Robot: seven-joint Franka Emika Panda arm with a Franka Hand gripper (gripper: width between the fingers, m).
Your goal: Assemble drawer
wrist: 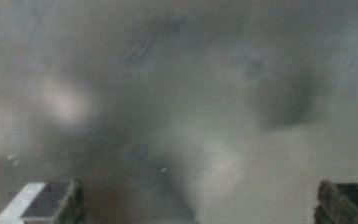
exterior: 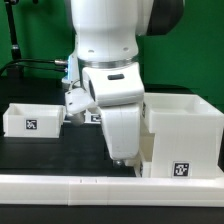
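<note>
The large boxy white casing (exterior: 185,135) with a square tag on its front stands at the exterior view's right. One small open-top tray (exterior: 30,118) with a tag sits at the exterior view's left. A second tray shows only in part. My gripper (exterior: 122,160) hangs low over the black table, just beside the casing's near corner. In the wrist view the gripper (wrist: 194,205) has its fingers (wrist: 43,203) far apart at the picture's edges, open. Between them is only a blurred grey-white surface that I cannot make out.
A long low white rail (exterior: 90,186) runs along the table's front edge, just before the gripper. A tagged flat white piece (exterior: 93,117) peeks out behind the arm. Cables hang at the arm's side. A green wall stands behind.
</note>
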